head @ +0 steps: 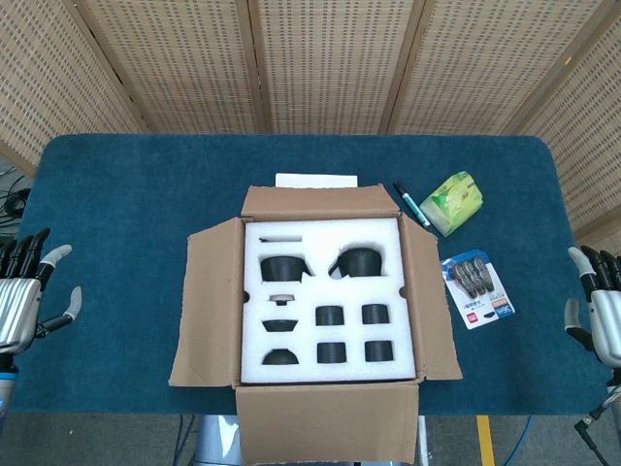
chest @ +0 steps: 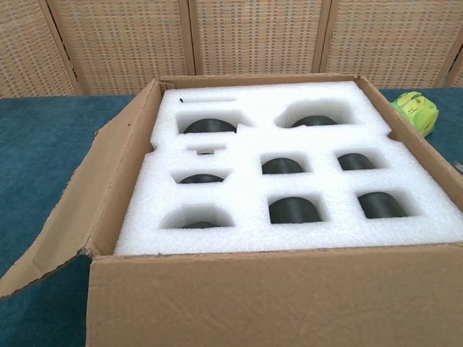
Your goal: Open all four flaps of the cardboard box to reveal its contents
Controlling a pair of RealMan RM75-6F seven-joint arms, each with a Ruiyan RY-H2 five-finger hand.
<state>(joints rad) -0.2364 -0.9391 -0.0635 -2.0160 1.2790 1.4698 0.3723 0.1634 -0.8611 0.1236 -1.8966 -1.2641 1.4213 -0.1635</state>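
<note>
Now the cardboard box (head: pixel 330 320) sits mid-frame, all four flaps out, white foam (head: pixel 328 301) showing. The job looks done. Left hand (head: pixel 24 296) and right hand (head: pixel 602 311) wait empty, fingers spread, at the edges.
</note>
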